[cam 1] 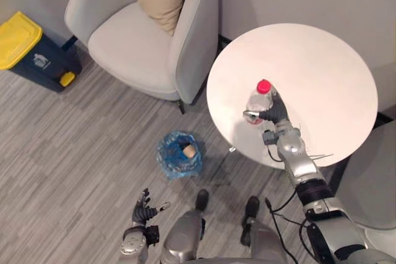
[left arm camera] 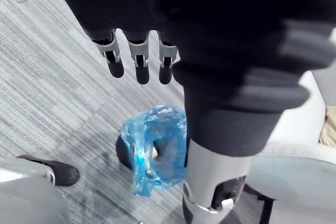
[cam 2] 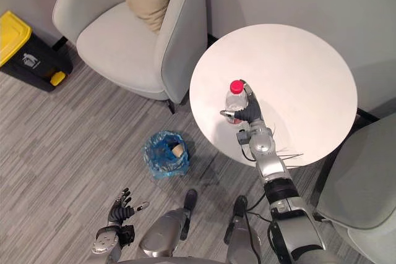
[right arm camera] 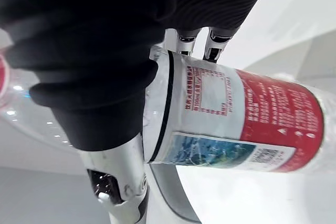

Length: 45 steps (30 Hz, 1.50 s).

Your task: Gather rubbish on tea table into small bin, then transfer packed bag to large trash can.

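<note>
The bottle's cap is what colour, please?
The bottle cap is red, best seen in the left eye view.

A red-capped bottle stands upright on the round white desk, inside the curled fingers of the right hand. On the floor, the blue-bagged small bin sits just past the left hand fingers.

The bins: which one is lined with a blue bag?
The small bin on the floor beside the table; the large bin has a closed yellow lid.

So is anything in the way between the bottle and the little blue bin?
Nothing visible. The right robot hand is curled round the bottle on the round table, and the blue-lined bin sits on the floor beside the table. Only bare tabletop and floor lie between.
</note>
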{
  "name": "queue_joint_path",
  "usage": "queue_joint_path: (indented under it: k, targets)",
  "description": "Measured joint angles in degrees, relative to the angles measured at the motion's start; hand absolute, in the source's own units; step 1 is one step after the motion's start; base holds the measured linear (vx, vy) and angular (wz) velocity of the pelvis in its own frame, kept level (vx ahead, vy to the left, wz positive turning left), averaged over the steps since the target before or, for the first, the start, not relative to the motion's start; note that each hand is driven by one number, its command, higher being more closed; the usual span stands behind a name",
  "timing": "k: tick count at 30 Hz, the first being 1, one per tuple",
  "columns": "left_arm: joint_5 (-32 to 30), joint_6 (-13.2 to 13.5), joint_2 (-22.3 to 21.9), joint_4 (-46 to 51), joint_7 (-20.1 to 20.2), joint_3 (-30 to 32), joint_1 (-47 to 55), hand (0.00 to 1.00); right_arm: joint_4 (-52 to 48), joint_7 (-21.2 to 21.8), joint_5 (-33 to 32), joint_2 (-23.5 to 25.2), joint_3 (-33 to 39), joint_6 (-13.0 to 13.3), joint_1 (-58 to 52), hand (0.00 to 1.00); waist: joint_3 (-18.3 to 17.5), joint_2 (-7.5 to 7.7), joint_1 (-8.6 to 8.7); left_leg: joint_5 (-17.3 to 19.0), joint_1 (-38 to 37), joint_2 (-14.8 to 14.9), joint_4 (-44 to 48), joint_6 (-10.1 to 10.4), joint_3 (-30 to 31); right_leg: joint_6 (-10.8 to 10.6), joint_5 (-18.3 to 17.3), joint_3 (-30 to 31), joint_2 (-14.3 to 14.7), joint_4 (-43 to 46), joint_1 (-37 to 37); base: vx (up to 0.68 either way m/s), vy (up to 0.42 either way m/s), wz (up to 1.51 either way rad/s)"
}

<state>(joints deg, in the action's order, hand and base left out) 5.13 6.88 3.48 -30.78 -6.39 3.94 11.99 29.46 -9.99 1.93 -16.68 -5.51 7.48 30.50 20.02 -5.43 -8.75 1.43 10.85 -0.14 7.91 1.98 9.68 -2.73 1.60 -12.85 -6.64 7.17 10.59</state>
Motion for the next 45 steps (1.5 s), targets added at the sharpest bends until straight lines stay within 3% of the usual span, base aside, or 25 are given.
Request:
queue_joint_path:
  k: [9, 16, 20, 23, 24, 25, 26, 27, 28, 29, 30, 33, 34, 36, 37, 39, 40, 41, 42, 43, 44, 45]
  targets:
    - [1.06, 0.05, 0.00, -0.01, -0.98, 0.10, -0.27, 0.00, 0.27, -1.15, -2.03, -0.31, -0.04, -0.14, 2.42, 1.00, 1.02, 0.07, -0.14, -1.76, 1.25, 0.09, -1.45, 0.23, 1.30, 0.29, -0.21, -1.28, -0.43, 1.58, 1.85, -0.05, -0.008, 0.10]
    - [1.01, 0.04, -0.08, 0.09, -1.22, 0.48, -0.19, 0.00, -18.88, -0.92, -1.94, 0.30, 1.04, 0.48, -10.26, 1.00, 0.80, 0.38, 0.33, -2.08, -2.45, 0.09, -2.90, 0.14, 2.03, -0.02, -1.08, -1.58, -0.44, 1.44, -1.39, 0.01, -0.004, 0.03]
    - [0.98, -0.01, -0.48, -0.17, -1.16, 1.92, 0.39, 0.00, -26.92, 1.30, -1.53, 3.42, 0.19, 1.40, -19.61, 1.00, -1.39, 1.84, 1.70, -2.23, -3.61, 0.06, -3.38, 0.32, 4.55, 0.06, -1.92, -4.27, -0.38, 0.85, -3.84, 0.03, -0.031, 0.28]
    - [0.93, -0.12, -0.72, -0.44, -1.12, 1.87, 0.43, 0.00, -28.89, 2.62, -1.31, 4.55, -0.09, 2.17, -23.59, 1.00, -2.52, 2.55, 1.72, -2.85, -3.60, 0.06, -3.52, 0.03, 4.79, -0.07, -2.60, -6.22, -0.68, 1.03, -4.78, 0.01, -0.021, 0.41]
    - [0.90, -0.21, -0.92, -0.56, -1.08, 1.88, 0.25, 0.00, -28.94, 2.79, -1.26, 4.94, -0.16, 2.72, -24.94, 1.00, -3.03, 2.77, 2.04, -4.09, -2.95, -0.50, -4.31, -2.61, 0.66, 0.16, -2.95, -8.13, -1.54, 1.17, -5.38, -0.04, 0.013, 0.76]
    - [0.63, -0.22, -1.21, -0.67, -1.08, 1.92, -0.01, 0.00, -28.95, 2.78, -0.65, 5.08, -0.06, 2.70, -26.13, 1.00, -4.19, 3.05, 1.98, -1.27, -3.37, 1.00, -6.74, -10.70, -7.64, 0.10, -2.85, -10.68, -2.62, 1.05, -5.54, -0.04, 0.021, 0.89]
    - [0.30, -0.26, -1.22, -0.91, -1.05, 1.96, -0.25, 0.00, -29.06, 2.82, 0.07, 4.99, -0.08, 2.72, -26.43, 1.00, -4.55, 3.06, 2.37, -0.13, -3.41, 1.93, -6.80, -12.30, -13.92, 0.07, -2.45, -11.61, -2.95, 0.31, -6.21, 0.02, 0.086, 1.21]
    - [-0.54, -0.29, -1.28, -1.59, -0.96, 1.96, -0.94, 0.00, -29.11, 3.10, 0.98, 4.82, -0.68, 2.77, -26.46, 1.00, -4.94, 2.85, 3.44, 0.71, -3.43, 4.61, -4.46, -12.80, -24.47, -0.20, -2.28, -14.65, -4.48, -0.63, -7.98, 0.05, 0.136, 1.13]
    - [-1.48, -0.29, -1.42, -1.87, -0.81, 1.93, -1.07, 0.00, -29.08, 3.78, 1.07, 4.15, -1.29, 2.78, -26.21, 1.00, -5.29, 2.14, 3.35, 0.94, -3.28, 8.17, -0.52, -11.40, -32.54, -0.73, -2.76, -16.21, -4.98, 0.03, -8.86, 0.05, 0.153, 1.00]
    - [-2.02, -0.29, -1.51, -1.89, -0.59, 1.90, -0.60, 0.00, -29.10, 4.17, 1.20, 3.85, -1.65, 2.79, -26.22, 1.00, -5.77, 1.32, 3.39, -0.46, -3.42, 9.48, 0.62, -9.86, -34.76, -1.30, -3.33, -16.66, -4.74, 0.58, -9.35, 0.03, 0.117, 0.53]
    - [-3.03, -0.27, -1.56, -1.93, 0.06, 1.82, 0.36, 0.00, -29.09, 4.92, 2.12, 3.83, -2.26, 2.78, -26.39, 1.00, -6.53, 0.66, 3.41, -1.27, -4.12, 9.73, 0.85, -3.63, -33.84, -2.04, -3.94, -17.10, -4.59, 1.30, -10.30, 0.04, 0.101, 0.30]
    - [-3.83, -0.22, -1.47, -1.95, 0.23, 1.76, 1.89, 0.00, -28.92, 6.42, 3.29, 5.14, -4.85, 2.83, -26.43, 1.00, -7.91, 1.73, 3.10, -1.28, -5.79, 7.06, -1.88, -2.93, -33.41, -3.39, -4.36, -16.84, -7.10, 2.11, -10.60, 0.04, 0.109, 0.16]
    - [-4.01, -0.23, -1.46, -1.92, 0.25, 1.59, 2.62, 0.00, -28.15, 7.04, 3.53, 5.79, -6.78, 2.84, -26.44, 1.00, -7.86, 2.14, 3.23, -0.37, -6.28, 5.95, -1.45, -2.89, -33.42, -4.46, -5.33, -16.65, -9.02, 4.84, -10.24, 0.04, 0.141, 0.12]
    - [-4.62, -0.25, -1.36, -1.90, 0.27, 1.23, 3.04, 0.00, -26.19, 7.66, 4.25, 6.38, -8.75, 2.84, -26.37, 1.00, -7.75, 2.63, 3.29, 2.14, -5.93, 5.19, 1.35, -3.19, -33.25, -4.55, -7.13, -16.26, -11.81, 10.30, -9.02, 0.01, 0.148, 0.13]
    - [-4.79, -0.24, -1.25, -1.83, 0.28, 0.83, 3.04, 0.00, -24.14, 7.96, 4.99, 6.63, -10.06, 2.82, -26.07, 1.00, -7.71, 2.60, 3.18, 3.53, -5.16, 5.09, 3.69, -3.46, -32.46, -4.21, -7.17, -14.34, -13.74, 16.75, -6.60, 0.00, 0.164, 0.38]
    - [-4.80, -0.17, 0.18, -1.70, 0.27, -0.56, 2.96, 0.00, -21.37, 8.48, 5.48, 6.74, -11.17, 2.65, -25.96, 1.00, -7.14, 2.98, 4.83, 4.77, -4.44, 4.85, 6.33, -4.23, -29.18, 0.51, -6.09, -7.98, -14.90, 27.93, -1.69, 0.01, 0.096, 0.69]
    - [-4.79, -0.19, 1.06, -1.65, 0.23, -1.17, 2.68, 0.00, -20.57, 8.93, 5.52, 7.04, -11.25, 2.56, -26.07, 1.00, -6.29, 2.84, 5.23, 5.37, -4.07, 4.84, 7.41, -4.05, -26.82, -0.08, -8.34, -3.76, -13.34, 30.26, -0.47, 0.03, -0.006, 1.01]
    - [-4.79, -0.19, 1.66, -1.43, 0.20, -1.70, 1.87, 0.00, -20.05, 9.04, 5.92, 7.12, -11.59, 2.53, -25.71, 1.00, -5.33, 3.73, 5.58, 5.40, -3.13, 4.74, 8.13, -4.06, -24.25, -1.10, -11.95, 2.75, -9.13, 29.70, 1.78, 0.03, -0.042, 0.99]
    - [-4.78, -0.19, 2.02, -1.40, 0.14, -1.74, 1.51, 0.00, -19.90, 9.04, 6.25, 7.00, -11.85, 2.53, -25.28, 1.00, -4.88, 3.92, 5.59, 5.39, -2.67, 4.68, 8.34, -4.06, -23.28, -1.28, -12.54, 5.15, -7.57, 28.41, 2.57, 0.01, -0.088, 1.00]
    - [-4.78, -0.15, 2.64, -1.39, 0.14, -1.98, 1.26, 0.00, -19.55, 9.04, 7.27, 6.42, -12.74, 2.53, -24.28, 1.00, -4.56, 4.44, 5.85, 5.20, -1.39, 4.06, 8.66, -3.78, -21.31, -2.11, -12.97, 9.11, -4.33, 24.42, 4.08, 0.02, -0.133, 1.20]
    - [-4.76, -0.02, 3.35, -1.33, 0.25, -3.04, 0.82, 0.00, -19.51, 8.91, 7.88, 5.52, -13.38, 2.59, -22.83, 1.00, -4.23, 5.44, 6.52, 4.56, 1.67, 2.01, 11.07, -2.86, -19.02, -1.17, -10.32, 10.78, -3.24, 17.87, 4.99, 0.02, -0.143, 1.33]
    - [-4.76, -0.01, 3.25, -1.63, 0.30, -3.62, -0.13, 0.00, -19.43, 8.83, 7.97, 5.07, -13.46, 2.73, -21.79, 1.00, -3.52, 5.90, 6.96, 4.63, 2.90, 1.21, 12.86, -2.94, -17.70, -2.56, -8.92, 11.09, -3.64, 18.11, 5.76, 0.02, -0.136, 1.21]
